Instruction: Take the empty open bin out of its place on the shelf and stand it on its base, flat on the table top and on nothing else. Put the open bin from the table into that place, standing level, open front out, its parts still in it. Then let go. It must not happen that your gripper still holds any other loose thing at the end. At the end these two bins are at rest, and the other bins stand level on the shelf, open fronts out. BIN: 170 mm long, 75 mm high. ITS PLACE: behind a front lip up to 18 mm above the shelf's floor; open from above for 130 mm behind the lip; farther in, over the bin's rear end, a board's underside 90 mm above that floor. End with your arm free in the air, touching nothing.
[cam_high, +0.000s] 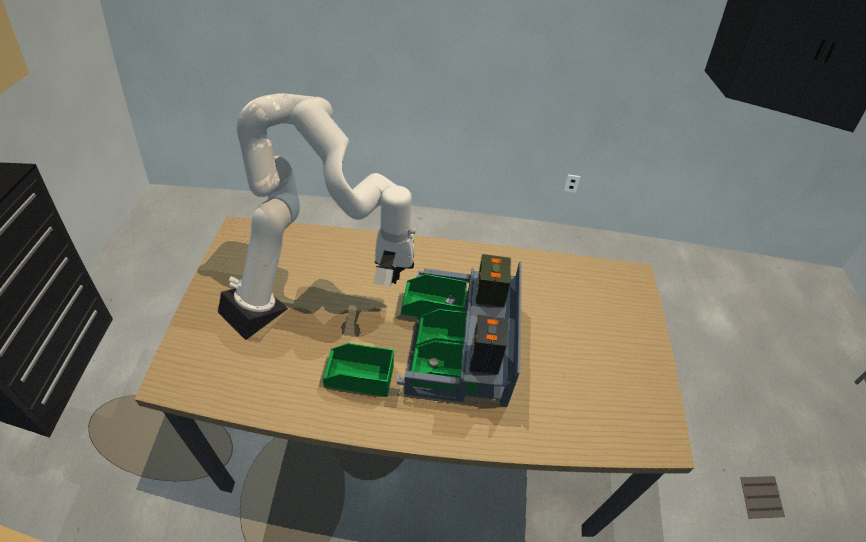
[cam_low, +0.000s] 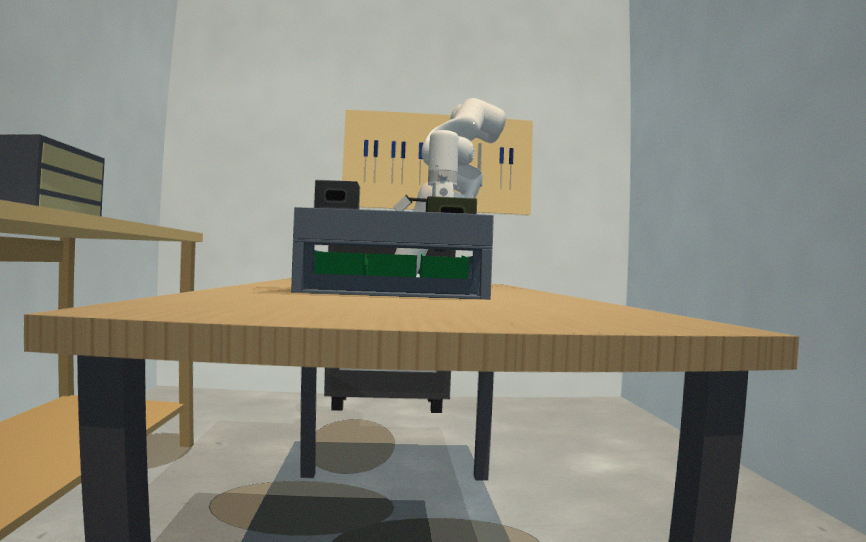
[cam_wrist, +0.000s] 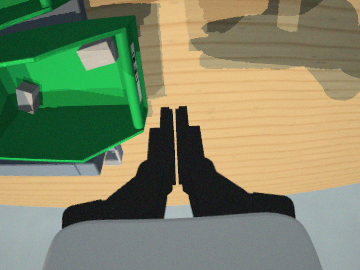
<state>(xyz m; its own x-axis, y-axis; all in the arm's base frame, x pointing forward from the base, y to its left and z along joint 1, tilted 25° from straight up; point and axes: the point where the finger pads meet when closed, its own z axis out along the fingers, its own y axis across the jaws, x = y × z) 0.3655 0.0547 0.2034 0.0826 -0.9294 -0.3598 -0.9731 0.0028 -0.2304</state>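
A green bin (cam_high: 421, 306) (cam_wrist: 75, 82) stands in the shelf's far place, open front out, with a pale block (cam_wrist: 97, 54) and a grey part (cam_wrist: 28, 96) in it. Its front reaches out past the shelf's front edge; whether its base is level I cannot tell. An empty green bin (cam_high: 360, 368) stands on its base on the table top, in front of the shelf's near end. The dark grey shelf (cam_high: 434, 387) (cam_low: 393, 223) also holds two other bins. My gripper (cam_high: 397, 279) (cam_wrist: 174, 123) is shut and empty, above the table in front of the far bin's front end; its fingers are hidden in the exterior view.
The middle bin (cam_high: 443, 324) and near bin (cam_high: 447, 365) sit beside the far one; the near bin holds a round part (cam_high: 433, 362). Two tall dark boxes (cam_high: 494, 284) (cam_high: 488, 348) stand on the shelf's upper board behind the bins. The arm's base stands at the table's left.
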